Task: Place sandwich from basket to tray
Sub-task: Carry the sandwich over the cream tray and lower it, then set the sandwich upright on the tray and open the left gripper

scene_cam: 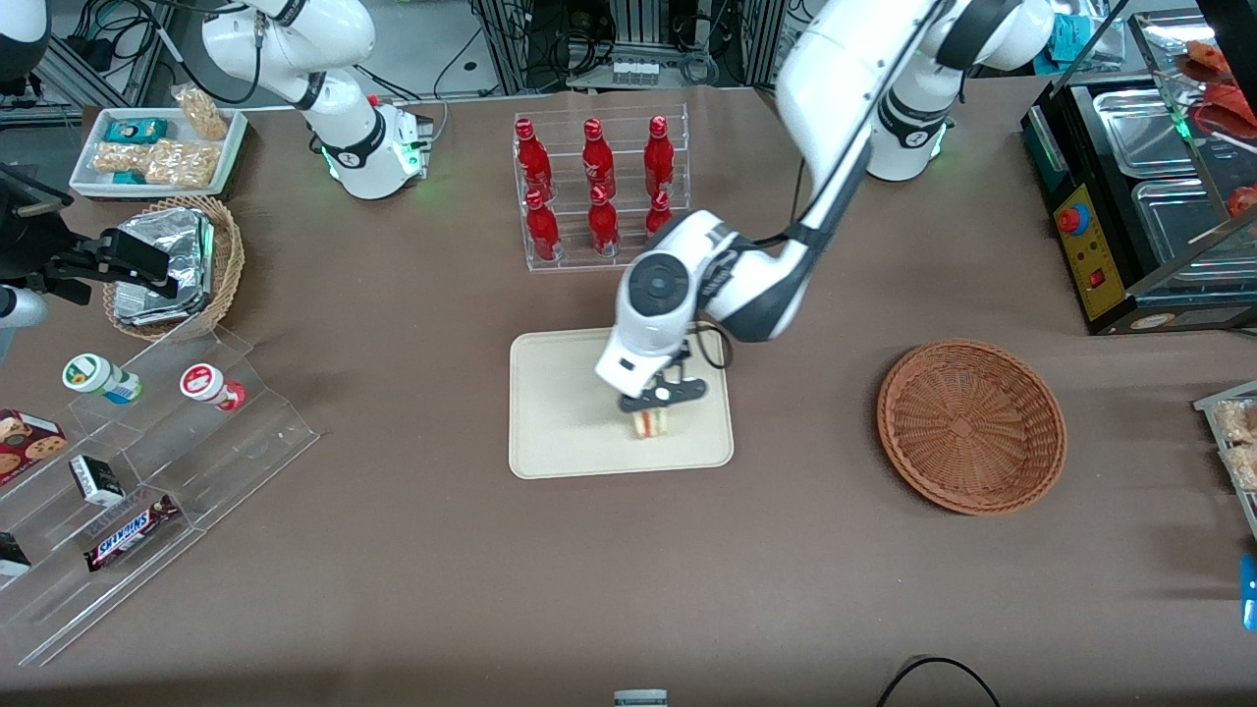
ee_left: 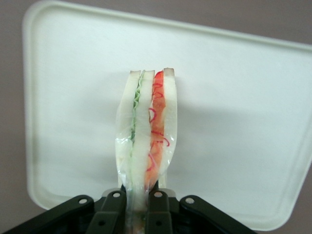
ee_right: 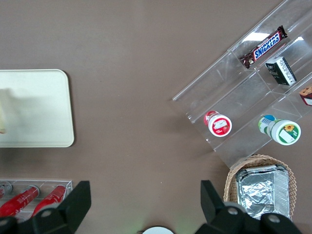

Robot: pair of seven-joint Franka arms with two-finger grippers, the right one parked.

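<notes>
Front view: sandwich held over the tray, release pending.

The gripper is closed on the sandwich, pinching its upper end; the wedge hangs at six o'clock from the fingers, long axis vertical, over the tray. The basket lies empty at three o'clock, well apart. Likely next: lower, then open.

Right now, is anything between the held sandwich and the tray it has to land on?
Nothing visible. The gripper is shut on the sandwich directly over the tray, whose surface under the wedge is bare. The basket lies toward the working arm's end, empty.
</notes>
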